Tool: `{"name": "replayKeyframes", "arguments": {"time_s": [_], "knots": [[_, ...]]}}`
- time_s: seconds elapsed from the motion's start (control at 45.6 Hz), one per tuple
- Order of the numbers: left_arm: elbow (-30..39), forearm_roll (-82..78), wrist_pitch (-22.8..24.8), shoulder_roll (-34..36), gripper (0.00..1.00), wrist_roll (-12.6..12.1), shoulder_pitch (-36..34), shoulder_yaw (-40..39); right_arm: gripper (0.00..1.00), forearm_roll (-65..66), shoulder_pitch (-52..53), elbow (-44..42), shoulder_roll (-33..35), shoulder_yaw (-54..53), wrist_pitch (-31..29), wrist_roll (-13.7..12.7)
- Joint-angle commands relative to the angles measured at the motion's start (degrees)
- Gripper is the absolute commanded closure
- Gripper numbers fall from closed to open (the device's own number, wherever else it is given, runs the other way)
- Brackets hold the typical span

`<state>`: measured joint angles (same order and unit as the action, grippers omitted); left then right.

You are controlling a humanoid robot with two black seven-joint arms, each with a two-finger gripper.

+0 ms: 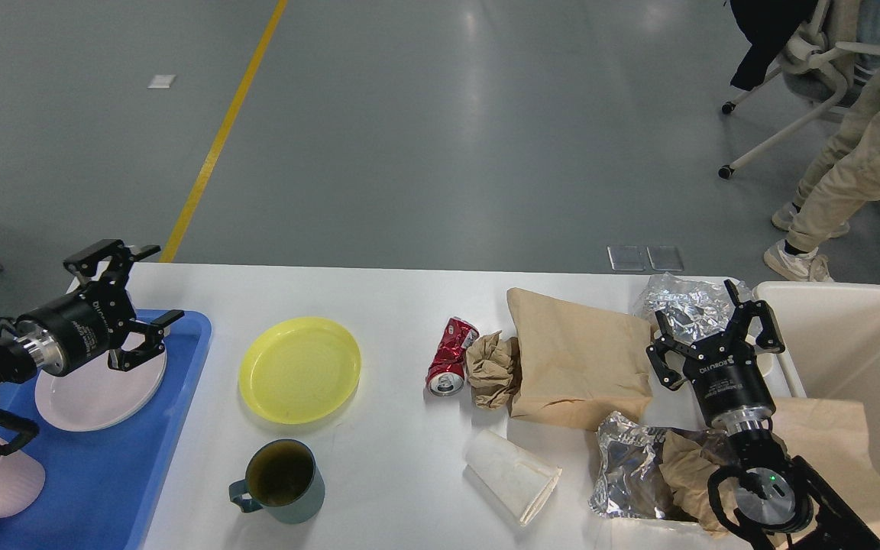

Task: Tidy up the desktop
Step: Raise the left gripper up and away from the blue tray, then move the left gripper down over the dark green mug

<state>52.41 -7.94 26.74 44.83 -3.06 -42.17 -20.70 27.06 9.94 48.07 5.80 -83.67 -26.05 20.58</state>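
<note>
Bare desktop (402, 305) between yellow plate (300, 370) at nine o'clock and crushed can (451, 356) at three; mug (281, 481) blocks seven.

Probably a workshop or lab hall: smooth grey floor (425, 137) with a yellow line (218, 137), and a rolling office chair (807, 69) far right.

Lighting bright and even, from overhead. Pale glare streaks on the grey floor (478, 99). Shadows under items on the white worktop (402, 305) are soft and short. Focus sharp throughout; crumpled foil (684, 302) glints.
</note>
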Motion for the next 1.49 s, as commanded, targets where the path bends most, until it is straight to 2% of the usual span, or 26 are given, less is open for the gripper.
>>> {"name": "replayKeyframes", "arguments": {"time_s": [0.0,0.132,0.241,0.329,0.439,0.592,0.658,0.79,0.943,1.031,1.097,1.184,1.294,1.47], "knots": [[-0.29,-0.23,0.42,2.63,0.03,-0.28,-15.02,22.07,0.0,0.01,0.0,0.0,0.0,0.0,-0.05,-0.01],[-0.2,-0.24,0.6,2.81,0.03,-0.01,-30.93,43.61,0.0,0.01,-0.09,0.0,0.0,0.0,-0.05,-0.01],[0.32,-0.32,1.48,1.85,0.03,-0.11,-41.05,60.4,0.0,0.01,-0.09,0.09,0.0,0.0,-0.05,-0.01],[0.85,-0.32,3.14,-3.94,0.03,-0.1,-48.43,71.22,0.0,0.01,-0.09,0.09,0.0,0.0,-0.05,0.07],[1.73,-0.15,7.79,-8.78,0.03,-0.02,-57.39,78.61,0.0,0.01,-0.09,0.09,0.0,0.0,-0.05,0.07],[8.83,0.11,19.04,-19.94,0.03,0.33,-71.01,89.77,0.0,0.01,-0.09,0.09,0.0,0.0,-0.05,-0.01],[13.14,0.73,21.69,-23.46,0.03,0.51,-76.91,92.59,0.0,0.01,-0.09,0.09,0.0,0.0,-0.05,-0.01],[23.77,5.29,20.99,-28.56,0.03,0.6,-85.26,96.63,0.0,0.01,-0.18,0.09,0.0,0.0,-0.05,-0.01],[36.87,9.6,15.11,-32.52,0.03,1.39,-96.68,100.5,0.0,0.01,-0.09,0.09,0.0,0.0,-0.05,-0.01],[42.24,10.31,11.85,-33.14,0.03,1.65,-100.12,102.08,0.0,0.01,-0.09,0.0,0.0,0.0,-0.05,-0.01],[45.14,11.27,10.8,-33.57,0.03,2.26,-101.88,103.23,0.0,0.01,-0.18,0.0,0.0,0.0,-0.05,-0.01],[48.13,13.29,10.71,-36.2,0.03,5.16,-105.39,105.77,0.0,0.01,-0.09,0.0,0.0,0.0,-0.05,-0.01],[48.49,16.02,11.85,-40.16,0.03,8.85,-107.16,108.15,0.0,0.01,-0.09,0.0,0.0,0.0,-0.05,0.07],[48.49,16.11,13.34,-40.87,0.03,10.09,-107.25,108.33,0.0,0.01,-0.09,0.0,0.0,0.0,-0.05,-0.01]]}}
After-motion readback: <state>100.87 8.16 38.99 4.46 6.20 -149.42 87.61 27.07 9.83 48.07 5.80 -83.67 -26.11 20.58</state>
